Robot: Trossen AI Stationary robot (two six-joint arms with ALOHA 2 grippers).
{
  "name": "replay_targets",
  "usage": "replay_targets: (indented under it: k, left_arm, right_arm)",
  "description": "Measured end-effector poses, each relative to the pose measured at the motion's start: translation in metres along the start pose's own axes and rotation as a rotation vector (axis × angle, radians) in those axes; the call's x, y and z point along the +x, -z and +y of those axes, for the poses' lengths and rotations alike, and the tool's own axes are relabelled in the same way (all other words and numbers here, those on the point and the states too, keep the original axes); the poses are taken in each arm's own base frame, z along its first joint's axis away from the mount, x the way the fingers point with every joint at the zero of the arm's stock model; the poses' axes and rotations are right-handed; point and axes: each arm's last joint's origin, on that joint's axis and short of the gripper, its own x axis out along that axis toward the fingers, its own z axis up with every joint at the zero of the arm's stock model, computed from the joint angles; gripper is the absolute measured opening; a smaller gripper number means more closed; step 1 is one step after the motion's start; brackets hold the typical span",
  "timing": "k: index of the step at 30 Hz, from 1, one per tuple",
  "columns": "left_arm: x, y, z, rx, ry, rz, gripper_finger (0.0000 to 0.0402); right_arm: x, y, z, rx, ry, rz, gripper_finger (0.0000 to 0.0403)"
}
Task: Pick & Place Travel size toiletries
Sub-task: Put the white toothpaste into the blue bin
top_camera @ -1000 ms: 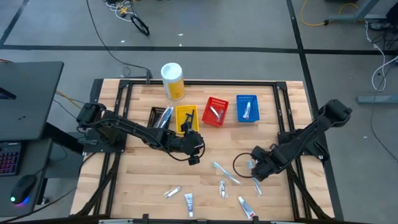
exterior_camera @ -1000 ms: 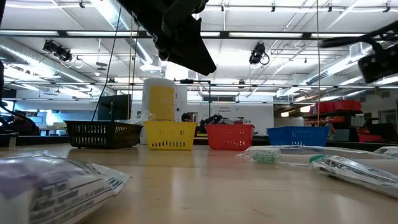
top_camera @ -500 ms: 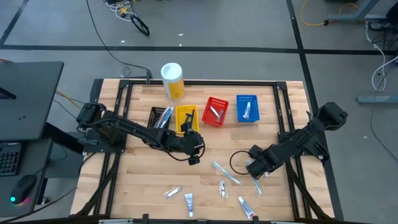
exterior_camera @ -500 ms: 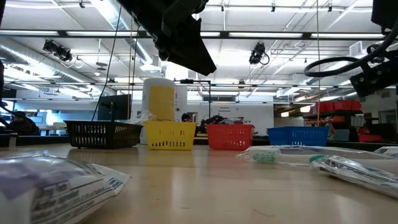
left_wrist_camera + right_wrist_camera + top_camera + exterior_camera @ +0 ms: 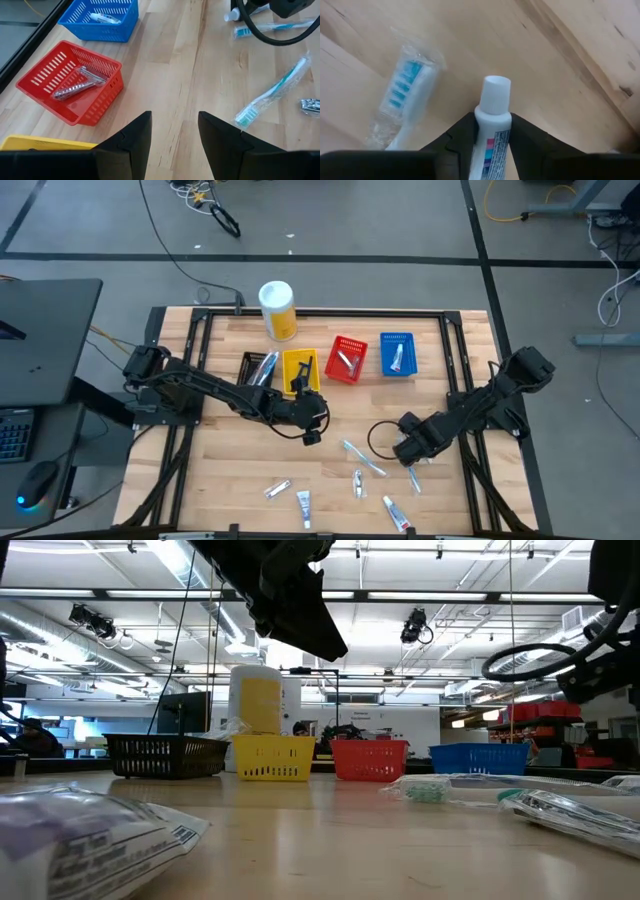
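The wooden table stands on a grey floor, and along its far side is a row of small baskets: a black basket, a yellow basket, a red basket with nail clippers inside, and a blue basket with one tube inside. A big yellow canister stands behind them. The right gripper is low over the near right part of the table, and its fingers are closed on a small white tube. The long axis of this tube runs along the fingers, with the white cap pointing forward, away from the wrist. Just beside it lies a wrapped toothbrush with a blue-green head, at a slant to the tube. The left gripper hangs above the middle of the table, near the yellow basket, with its fingers apart and nothing between them. Another toothbrush lies diagonally on the wood ahead of it. More tubes and small packets are spread along the near edge of the table.
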Motion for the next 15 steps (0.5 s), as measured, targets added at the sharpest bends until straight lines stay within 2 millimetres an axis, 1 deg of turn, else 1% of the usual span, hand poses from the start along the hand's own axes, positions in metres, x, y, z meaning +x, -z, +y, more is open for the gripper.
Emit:
replay_targets:
  k: [4, 9, 12, 15]
  left_arm:
    - [0.0, 0.0, 0.0, 0.001, 0.0, 0.0, 0.0169]
    - [0.0, 0.0, 0.0, 0.018, 0.0, 0.0, 0.0169]
    - [0.0, 0.0, 0.0, 0.029, -0.001, 0.0, 0.0169]
    - [0.0, 0.0, 0.0, 0.031, -0.001, 0.0, 0.0169]
  right_arm:
    - [0.0, -0.001, 0.003, 0.0, -0.035, -0.029, 0.01]
    - [-0.001, -0.004, 0.007, 0.001, -0.062, -0.107, 0.0095]
    - [-0.004, -0.007, 0.003, 0.019, -0.045, -0.187, 0.0094]
    - [-0.009, -0.016, 0.0, 0.052, -0.037, -0.297, 0.0094]
